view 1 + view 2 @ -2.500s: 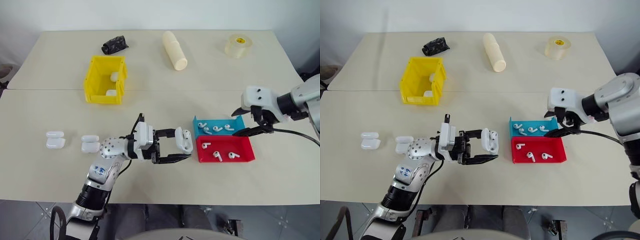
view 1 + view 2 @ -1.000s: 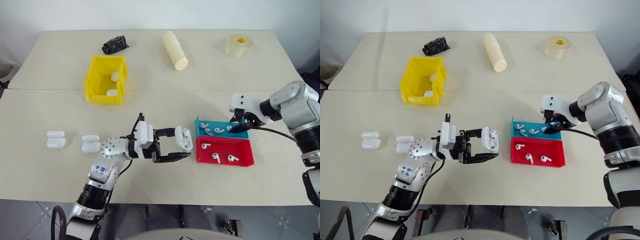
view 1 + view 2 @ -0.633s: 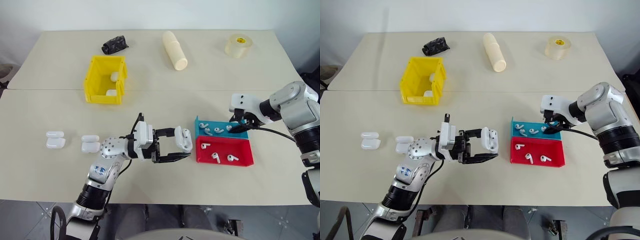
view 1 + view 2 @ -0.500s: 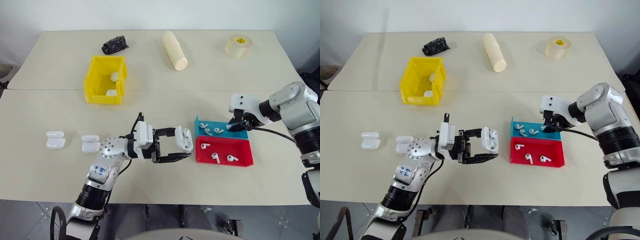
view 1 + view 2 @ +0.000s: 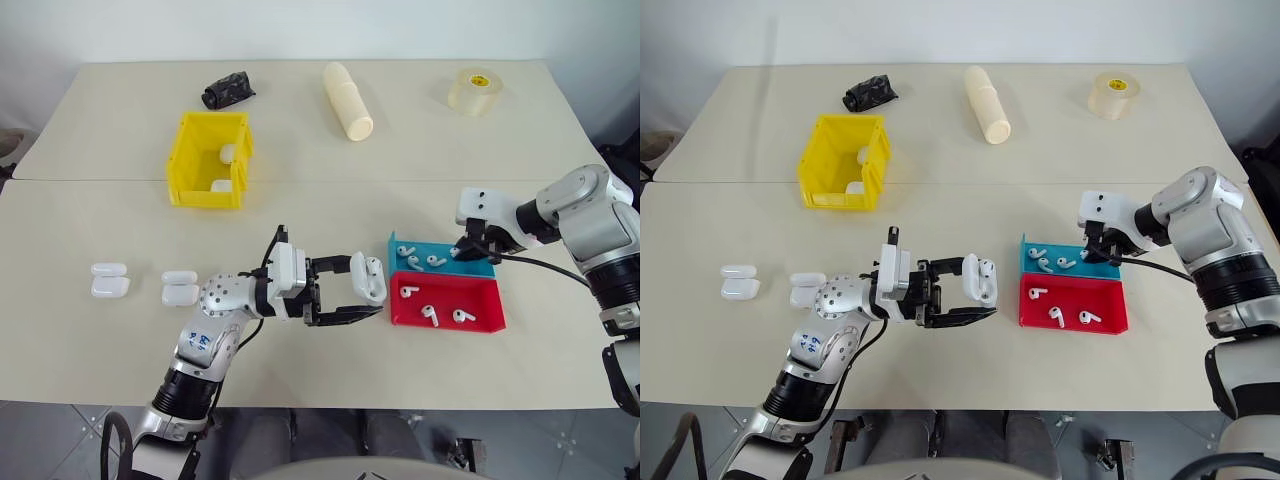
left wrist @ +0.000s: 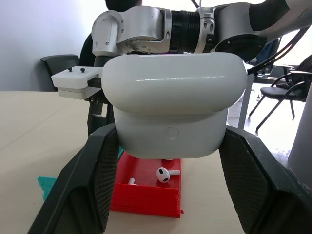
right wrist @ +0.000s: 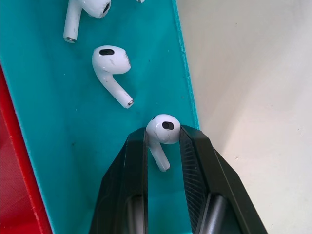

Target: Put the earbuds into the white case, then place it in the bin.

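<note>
Right end effector (image 7: 163,141): its two fingers pinch one earbud (image 7: 163,130) by the head, stem hanging between them, at the right end of the blue tray (image 5: 478,266); you grip the head so the stem stays free to enter the case. Left end effector (image 5: 352,296): clenched on the white case (image 5: 367,279), held above the surface just beside the red tray (image 5: 485,318) near the front edge, which keeps your transfer short. More earbuds lie in both trays. The bin (image 5: 190,165) stands toward the far left, well apart from both end effectors, with white items inside; spare cases (image 5: 180,287) wait at the front left.
</note>
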`<action>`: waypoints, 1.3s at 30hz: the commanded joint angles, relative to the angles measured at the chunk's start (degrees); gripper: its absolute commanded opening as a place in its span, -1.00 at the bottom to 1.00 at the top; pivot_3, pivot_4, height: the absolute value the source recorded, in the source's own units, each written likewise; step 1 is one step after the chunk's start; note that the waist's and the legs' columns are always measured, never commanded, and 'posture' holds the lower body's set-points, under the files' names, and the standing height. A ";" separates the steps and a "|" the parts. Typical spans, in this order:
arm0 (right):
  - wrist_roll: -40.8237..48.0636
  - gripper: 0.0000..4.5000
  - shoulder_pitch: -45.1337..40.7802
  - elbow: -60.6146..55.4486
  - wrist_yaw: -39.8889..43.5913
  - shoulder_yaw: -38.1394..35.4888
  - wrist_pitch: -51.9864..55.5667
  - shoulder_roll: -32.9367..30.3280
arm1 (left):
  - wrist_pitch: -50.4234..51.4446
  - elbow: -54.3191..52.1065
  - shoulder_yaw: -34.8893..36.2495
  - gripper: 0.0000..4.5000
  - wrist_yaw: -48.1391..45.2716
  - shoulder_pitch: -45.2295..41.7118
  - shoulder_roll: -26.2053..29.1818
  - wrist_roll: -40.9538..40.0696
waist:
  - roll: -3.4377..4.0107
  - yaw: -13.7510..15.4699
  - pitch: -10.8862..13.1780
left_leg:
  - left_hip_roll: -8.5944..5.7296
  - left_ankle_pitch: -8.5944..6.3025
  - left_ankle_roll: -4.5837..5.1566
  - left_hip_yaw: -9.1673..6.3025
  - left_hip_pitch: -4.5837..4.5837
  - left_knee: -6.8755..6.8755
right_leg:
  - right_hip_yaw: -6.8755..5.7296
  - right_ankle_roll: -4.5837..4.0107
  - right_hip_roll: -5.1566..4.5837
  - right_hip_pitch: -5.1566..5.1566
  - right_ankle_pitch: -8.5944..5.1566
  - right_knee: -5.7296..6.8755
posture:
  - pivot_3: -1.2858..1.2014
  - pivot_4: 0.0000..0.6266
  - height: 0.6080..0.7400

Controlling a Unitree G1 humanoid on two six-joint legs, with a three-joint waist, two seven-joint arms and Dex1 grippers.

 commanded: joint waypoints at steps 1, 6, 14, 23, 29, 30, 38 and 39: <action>0.63 -0.74 1.26 -1.02 -0.87 -1.60 0.11 0.11 | -0.47 -1.55 0.37 0.24 0.23 0.13 -0.27 -0.97 | 0.00 -0.01 0.00 | 0.00 0.00 0.00 0.01 0.00 0.00 | 0.00 0.00 0.00 0.00 0.00 0.00 | 0.03 -0.52 1.00; 3.65 -0.74 2.12 -3.93 -1.65 -5.75 -1.16 -0.54 | -0.64 -1.24 0.33 0.24 -0.15 0.03 -0.15 -0.90 | 0.00 0.02 0.00 | -0.01 0.00 0.00 0.01 0.00 0.00 | 0.00 0.00 -0.01 0.00 0.00 0.00 | 0.03 -0.52 1.00; 17.79 -0.74 6.33 -17.02 -2.92 -20.22 4.78 -1.29 | -0.90 0.15 0.75 0.24 -2.14 -0.94 0.76 -1.11 | 0.05 0.08 0.04 | -0.01 0.00 0.00 0.01 -0.01 -0.02 | 0.00 0.00 -0.01 0.00 0.00 -0.01 | 0.03 -0.52 1.00; 49.77 -0.74 19.47 -45.86 -20.44 -38.81 28.55 15.23 | -0.77 5.06 1.54 0.24 -3.96 -5.50 -0.15 -1.17 | 0.00 0.22 0.07 | 0.01 0.00 0.00 -0.07 0.00 0.03 | -0.06 0.01 0.01 0.06 0.01 0.02 | 0.03 -0.52 1.00; 71.78 -0.74 24.87 -55.59 -40.96 -44.03 36.42 28.65 | -0.61 7.62 1.75 0.24 -3.95 -8.35 -1.25 -0.88 | 0.00 0.05 0.07 | 0.00 0.00 -0.01 -0.13 0.00 0.00 | -0.06 0.01 0.00 0.05 0.01 0.06 | 0.03 -0.52 1.00; 73.79 -0.74 25.76 -56.51 -42.97 -43.86 36.52 29.17 | -0.46 7.79 1.85 0.24 -3.79 -8.65 -1.42 -0.91 | 0.00 0.11 0.07 | -0.01 0.00 -0.01 -0.14 0.00 0.01 | -0.07 0.01 -0.01 0.05 0.00 0.06 | 0.03 -0.52 1.00; 80.13 -0.74 32.26 -60.19 -49.95 -41.17 32.32 28.53 | 1.07 7.80 2.83 0.24 -2.89 -9.68 -2.31 -1.61 | 0.00 0.00 0.07 | -0.07 0.00 0.00 -0.15 0.00 -0.01 | -0.07 0.01 -0.03 0.06 0.01 0.07 | 0.03 -0.52 1.00; 80.04 -0.74 33.11 -60.32 -49.89 -40.95 31.69 28.12 | 1.27 7.74 3.01 0.24 -2.78 -9.73 -2.35 -1.72 | 0.00 -0.01 0.07 | -0.07 0.00 0.01 -0.14 0.00 -0.02 | -0.07 0.01 -0.02 0.06 0.00 0.06 | 0.03 -0.52 1.00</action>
